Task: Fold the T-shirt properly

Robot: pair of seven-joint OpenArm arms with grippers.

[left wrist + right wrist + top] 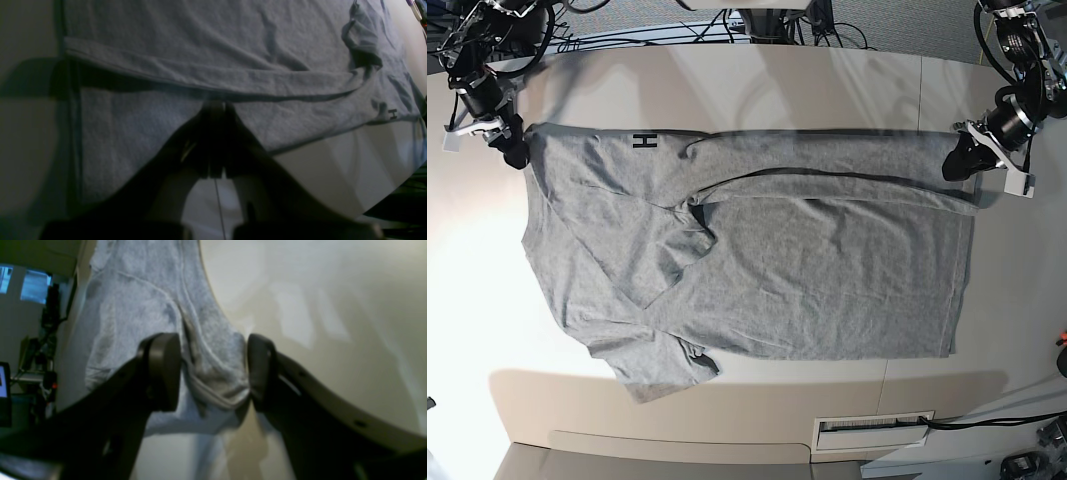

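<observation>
The grey T-shirt (757, 260) lies spread out flat on the pale table (727, 90), with its bottom edge on the right side of the base view and its neck end on the left. One long strip along the far side is folded over onto the rest of the shirt. A black letter H (644, 141) shows on that folded part. A short sleeve (662, 365) sticks out at the near left.

The left hand (216, 106) sits at the far corner by the bottom edge. Its two fingers are pressed tight together, right at the folded edge. It looks like it is holding nothing, just above the cloth, but that spot is dark, so it is hard to be sure.

The right hand (213, 370) is at the other far corner, by the neck end. Its fingers (163, 366) are spread wide, and a bunched bit of the shirt sits between them.
</observation>
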